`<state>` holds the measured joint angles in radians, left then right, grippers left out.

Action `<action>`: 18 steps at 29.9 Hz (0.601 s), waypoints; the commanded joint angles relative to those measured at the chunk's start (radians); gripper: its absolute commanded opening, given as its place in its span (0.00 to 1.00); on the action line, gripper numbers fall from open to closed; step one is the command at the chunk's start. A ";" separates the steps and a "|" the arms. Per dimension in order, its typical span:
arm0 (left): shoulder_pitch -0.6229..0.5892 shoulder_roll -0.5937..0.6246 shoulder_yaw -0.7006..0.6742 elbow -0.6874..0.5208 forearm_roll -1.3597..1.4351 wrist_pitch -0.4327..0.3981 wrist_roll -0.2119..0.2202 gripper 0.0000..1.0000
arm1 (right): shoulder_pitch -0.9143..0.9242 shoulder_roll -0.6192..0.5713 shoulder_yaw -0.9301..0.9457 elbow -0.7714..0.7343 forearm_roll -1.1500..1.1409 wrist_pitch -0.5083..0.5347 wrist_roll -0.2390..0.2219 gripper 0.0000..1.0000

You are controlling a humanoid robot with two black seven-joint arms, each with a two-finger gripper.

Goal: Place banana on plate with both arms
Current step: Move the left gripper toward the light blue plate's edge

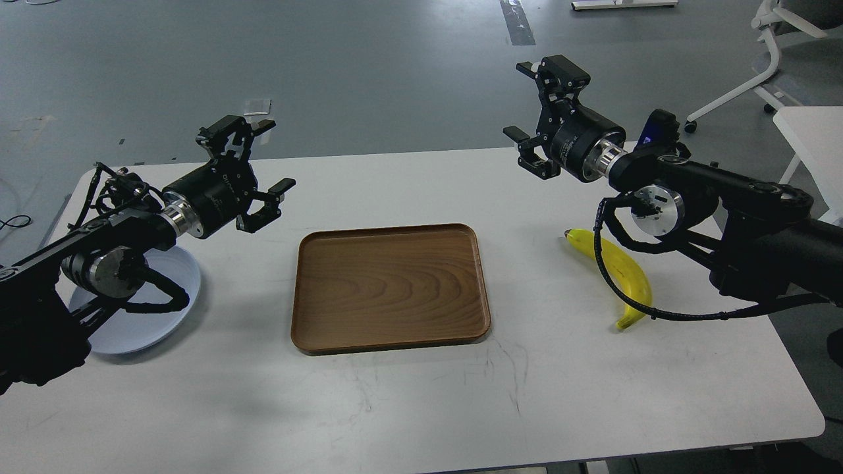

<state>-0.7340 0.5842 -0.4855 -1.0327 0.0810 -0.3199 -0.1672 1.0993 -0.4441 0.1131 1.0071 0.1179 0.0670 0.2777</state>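
Observation:
The yellow banana lies on the white table at the right, partly crossed by my right arm's black cable. The pale blue-grey plate rests at the left, partly hidden under my left arm. My left gripper hangs open above the table, up and right of the plate, holding nothing. My right gripper stands open and raised near the table's far edge, well above and left of the banana, with nothing between its fingers.
A brown wooden tray lies in the middle of the table, between plate and banana. A white chair base and another white table stand at the far right, off the table.

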 commanded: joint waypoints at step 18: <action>0.001 0.038 -0.067 0.008 -0.009 -0.011 -0.020 0.98 | 0.005 -0.085 0.000 0.039 0.002 0.004 0.026 1.00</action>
<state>-0.7300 0.6129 -0.5460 -1.0242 0.0697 -0.3367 -0.1883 1.1045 -0.5199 0.1147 1.0333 0.1194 0.0735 0.3035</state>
